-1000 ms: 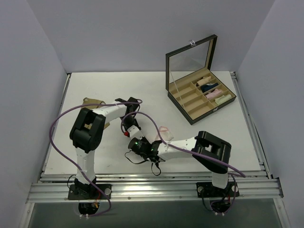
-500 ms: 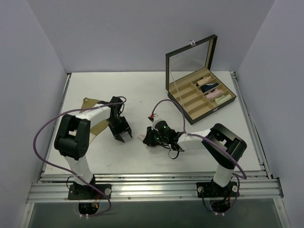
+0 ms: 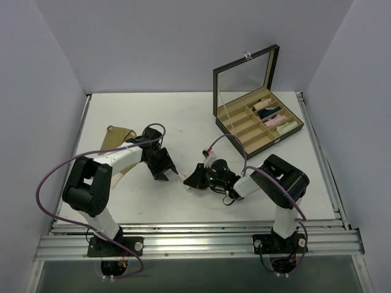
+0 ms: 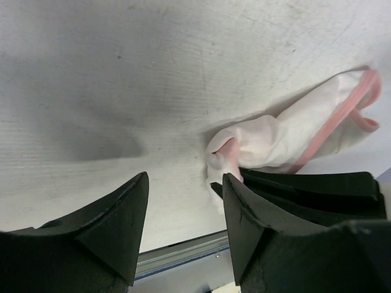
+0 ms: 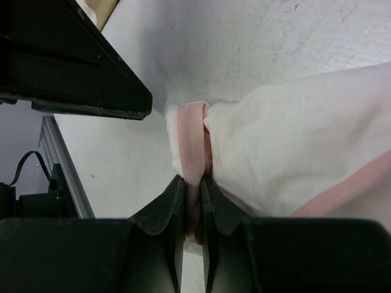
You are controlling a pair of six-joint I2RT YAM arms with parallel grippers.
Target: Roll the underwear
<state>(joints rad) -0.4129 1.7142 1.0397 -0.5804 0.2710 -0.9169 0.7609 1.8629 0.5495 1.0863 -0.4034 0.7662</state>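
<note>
The right gripper point(image 5: 190, 183) pinches the white underwear point(image 5: 293, 152) by its pink hem; the left gripper point(image 4: 185, 183) gapes just beside it.

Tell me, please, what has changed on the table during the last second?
The left end effector opened, apparently letting go of the white brief, and drew back to the left. The right end effector stayed shut on the pink edging while that arm's elbow folded closer. The tan brief and the box did not move.

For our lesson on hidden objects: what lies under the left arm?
The tan underwear lies on the table there. Its far part and a near strip show; the left arm covers its middle.
</note>
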